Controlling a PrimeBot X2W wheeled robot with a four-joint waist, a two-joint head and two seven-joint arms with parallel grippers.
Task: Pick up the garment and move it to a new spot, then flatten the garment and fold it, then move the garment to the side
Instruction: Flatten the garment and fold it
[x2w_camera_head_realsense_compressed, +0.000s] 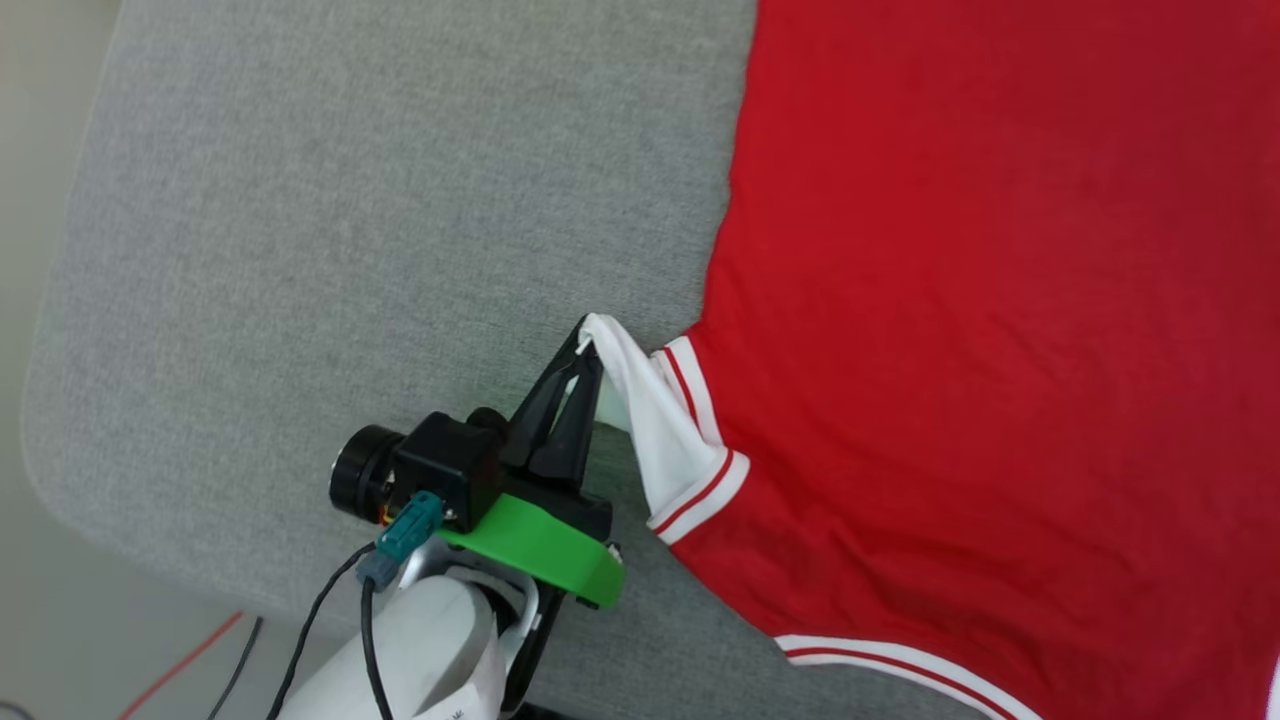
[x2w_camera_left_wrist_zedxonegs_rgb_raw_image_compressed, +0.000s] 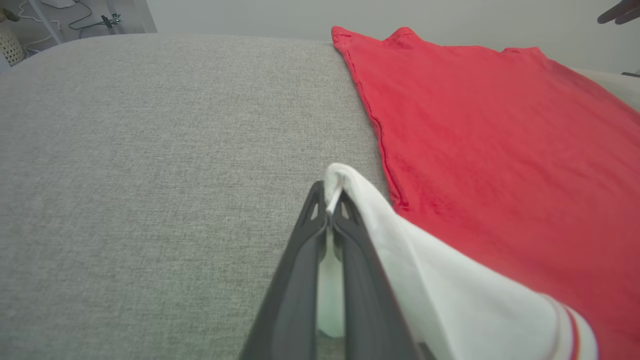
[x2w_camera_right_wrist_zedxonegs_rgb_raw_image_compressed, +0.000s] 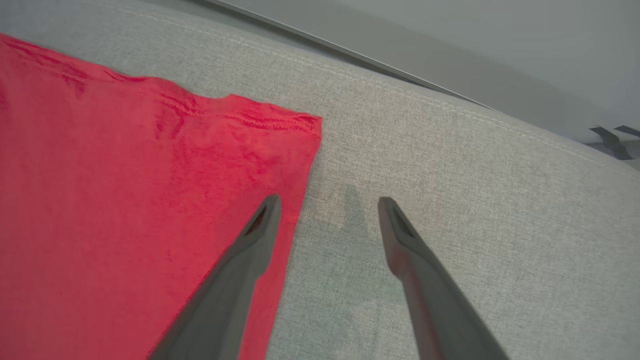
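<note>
The grey table (x2w_camera_head_realsense_compressed: 350, 200) carries everything; the garment (x2w_camera_head_realsense_compressed: 1000, 300) lies spread on it toward the robot's right, plain red side up, its long axis running away from the robot to a far hem; its white sleeve (x2w_camera_head_realsense_compressed: 660, 430) sticks out leftward from the body, bunched and folded over its striped cuff; the left gripper (x2w_camera_head_realsense_compressed: 583, 345) has its fingers pressed together on the sleeve's outer edge, a thin fold of white cloth pinched at the very tips, as the left wrist view shows close up (x2w_camera_left_wrist_zedxonegs_rgb_raw_image_compressed: 330, 200); the right gripper (x2w_camera_right_wrist_zedxonegs_rgb_raw_image_compressed: 328, 201) stands spread wide and holds nothing, poised at the garment's right-hand edge short of the far corner, one finger over red cloth and the other over bare table, though whether that first finger touches the cloth I cannot tell from this angle. The relation that matters for flattening is this: the body of the garment lies to the right of the left gripper, and the sleeve's own axis points from the body out to the left and a little away, so a pull along that line, away from the red cloth, looks like what would draw the sleeve flat; the left arm is the nearer one to the sleeve and already has it, while the right arm is nearer the opposite edge. Counted: one table, one garment, one sleeve in view, two grippers.
</note>
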